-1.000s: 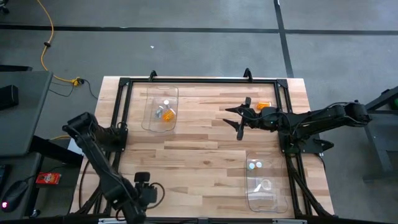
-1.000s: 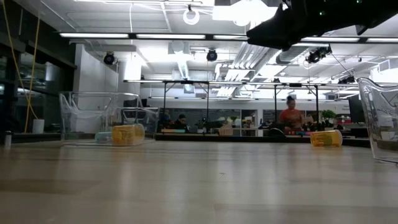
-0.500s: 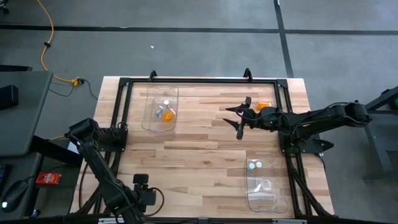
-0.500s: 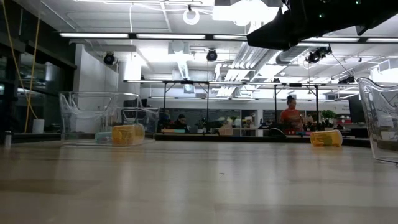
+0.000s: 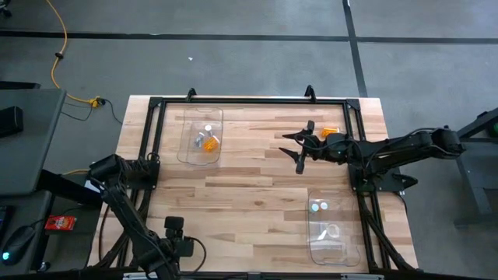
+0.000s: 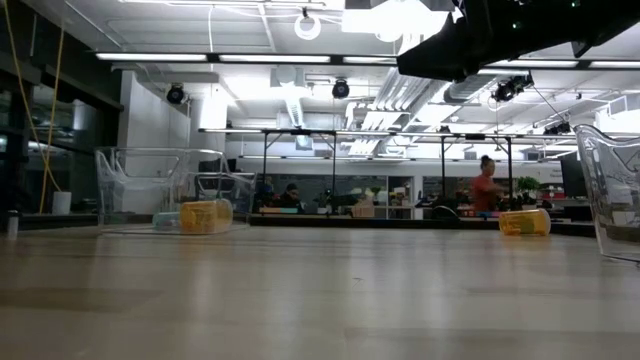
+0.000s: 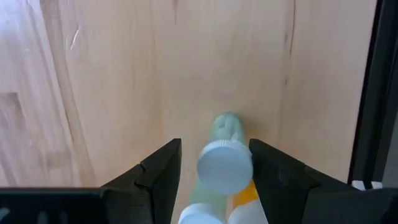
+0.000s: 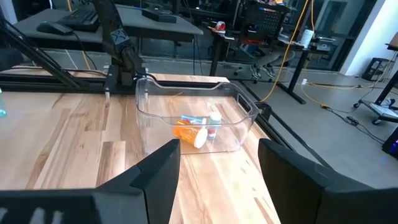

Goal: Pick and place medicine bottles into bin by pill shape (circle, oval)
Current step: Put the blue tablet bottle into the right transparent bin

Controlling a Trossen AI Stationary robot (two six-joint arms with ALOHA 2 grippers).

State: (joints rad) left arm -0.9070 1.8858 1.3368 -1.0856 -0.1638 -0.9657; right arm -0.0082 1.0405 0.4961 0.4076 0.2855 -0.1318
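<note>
Pale bottle [image 7: 224, 163] between left fingers [image 7: 163, 169].

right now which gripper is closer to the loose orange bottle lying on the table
Right. The right gripper hovers open just beside the orange bottle at the table's far edge; the left gripper is off the near-left corner.

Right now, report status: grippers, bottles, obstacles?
Right gripper open, above mid-table. Left gripper open at near edge, pale bottle between its jaws. Amber bottle loose beside right gripper. Nothing blocking.
</note>
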